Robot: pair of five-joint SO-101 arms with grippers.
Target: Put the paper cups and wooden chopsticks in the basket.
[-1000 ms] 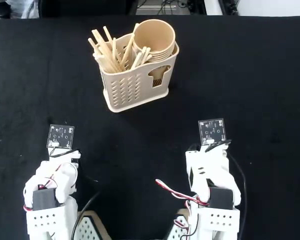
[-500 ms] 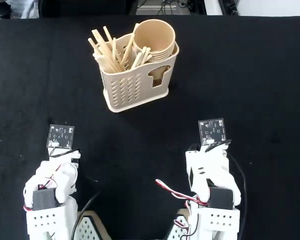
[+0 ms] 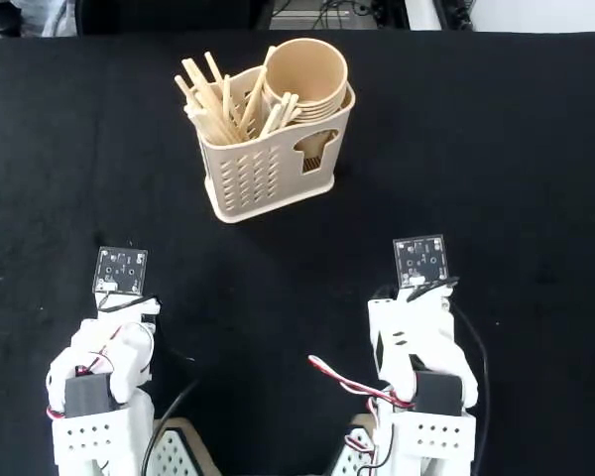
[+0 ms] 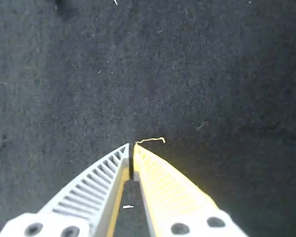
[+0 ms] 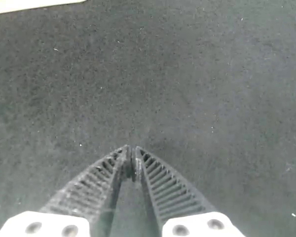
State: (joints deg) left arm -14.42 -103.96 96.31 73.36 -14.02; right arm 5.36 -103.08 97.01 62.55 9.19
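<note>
A beige slotted basket (image 3: 273, 164) stands at the back middle of the black table. A stack of paper cups (image 3: 305, 71) sits in its right compartment, and several wooden chopsticks (image 3: 218, 99) stand in its left one. Both arms are folded back at the table's front edge, far from the basket. My left gripper (image 4: 132, 148) is shut with nothing in it, its tips just over the black cloth. My right gripper (image 5: 131, 150) is also shut and holds nothing.
The black cloth (image 3: 496, 149) covers the whole table. The left arm's base (image 3: 99, 397) and the right arm's base (image 3: 421, 387) stand at the front edge, with cables between them.
</note>
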